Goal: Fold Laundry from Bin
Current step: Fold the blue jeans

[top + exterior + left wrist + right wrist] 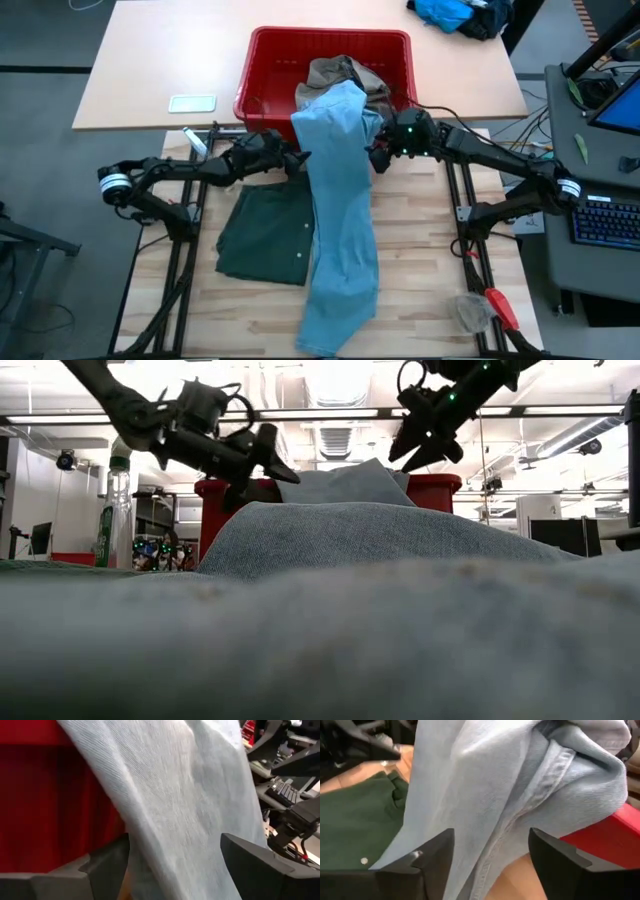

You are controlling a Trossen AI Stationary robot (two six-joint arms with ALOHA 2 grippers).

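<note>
The light blue denim trousers (340,220) are draped over the near rim of the red bin (268,62), their waist end resting on the rim and the legs stretched down the wooden table (430,270) toward its front edge. A khaki-taupe piece (335,72) is seen inside the bin, behind the trousers. The dark green shorts (262,235) are laid flat on the table, partly covered by the denim along one side.

The left gripper (298,158) is held just beside the trousers near the bin, its fingers (107,865) spread apart with the denim between them (nothing is clamped). The right gripper (378,157) is placed at the opposite edge of the trousers, likewise parted around the cloth without pinching it.
</note>
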